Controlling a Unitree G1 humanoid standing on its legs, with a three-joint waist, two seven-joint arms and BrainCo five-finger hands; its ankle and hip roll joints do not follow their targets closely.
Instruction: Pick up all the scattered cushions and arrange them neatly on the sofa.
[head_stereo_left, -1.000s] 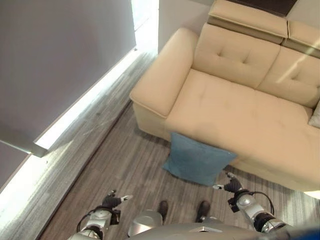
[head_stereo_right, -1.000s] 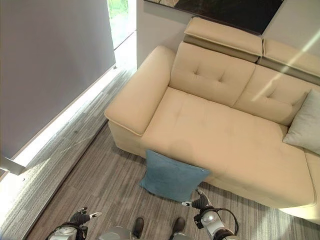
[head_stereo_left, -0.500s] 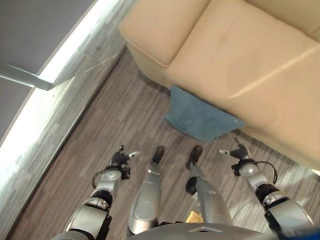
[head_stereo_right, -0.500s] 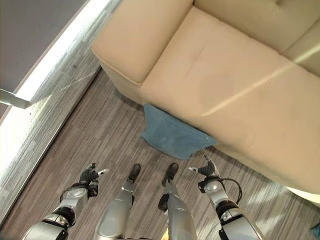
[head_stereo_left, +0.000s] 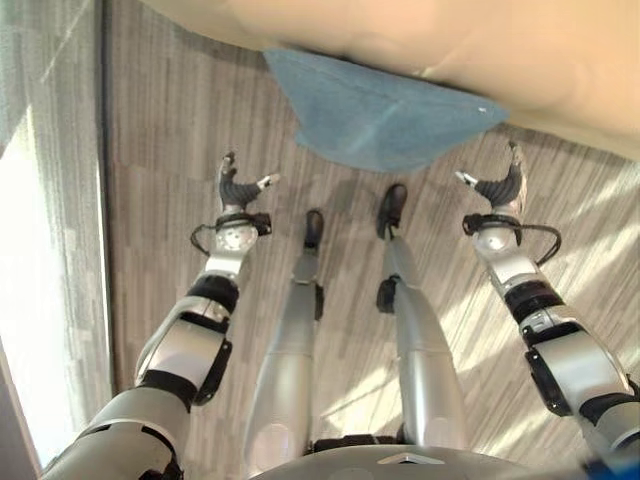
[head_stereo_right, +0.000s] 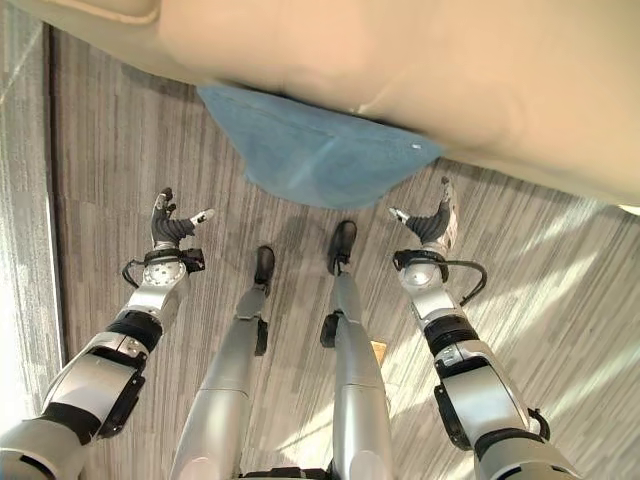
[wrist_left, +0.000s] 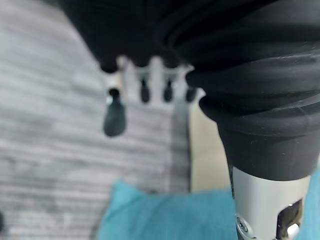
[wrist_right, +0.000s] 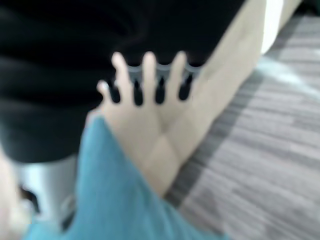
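Blue cushion (head_stereo_left: 385, 120) matt cloth, sofa (head_stereo_right: 420, 70) smooth beige upholstery, floor (head_stereo_left: 160, 150) wood-grain.

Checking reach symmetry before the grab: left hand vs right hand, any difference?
The right hand hangs just under a corner of the blue cushion; the left hand sits over bare floor, farther from it. Both are open, fingers pointing toward the sofa, touching nothing.

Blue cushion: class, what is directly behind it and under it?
The blue cushion leans against the beige sofa front, on the grey wood-look floor. The sofa base behind it is covered.
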